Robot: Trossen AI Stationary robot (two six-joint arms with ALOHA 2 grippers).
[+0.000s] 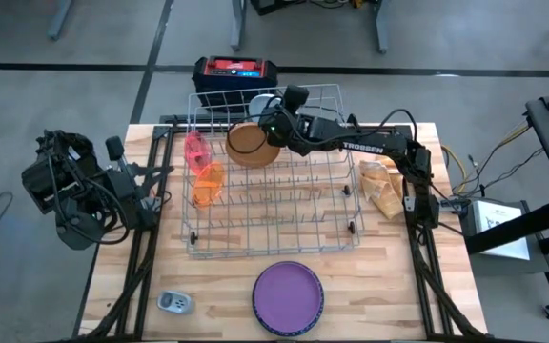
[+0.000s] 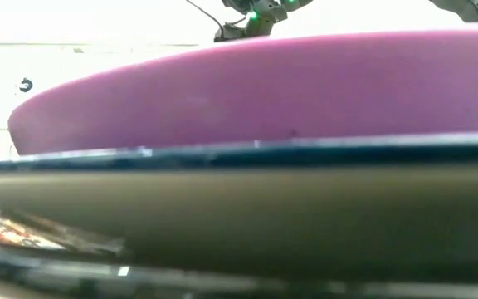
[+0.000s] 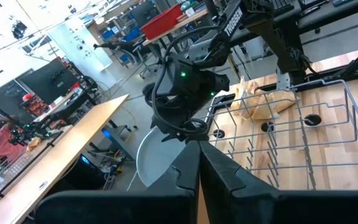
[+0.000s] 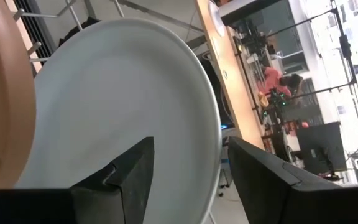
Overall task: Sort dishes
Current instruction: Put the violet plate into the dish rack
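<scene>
Reaching across the back of the wire rack [image 1: 274,171], the right gripper [image 1: 273,112] hangs over the rack's far edge with its fingers [image 4: 126,177] spread apart, and the white plate [image 4: 123,112] stands on edge right in front of them, its rim lining up with the gap, though whether the pads touch it I cannot tell. Just beside that plate, the brown plate [image 1: 252,144] stands tilted in the rack's rear slots. Further toward the left side of the rack, the pink cup [image 1: 196,148] and the orange cup [image 1: 208,184] lie among the wires, close together. Out on the bare wood at the near edge of the table [image 1: 398,286], the purple plate [image 1: 288,297] sits on top of a darker plate, well apart from the rack. Over on the left edge of the table, the left gripper [image 3: 199,163] waits with its fingers pressed together, holding nothing.
</scene>
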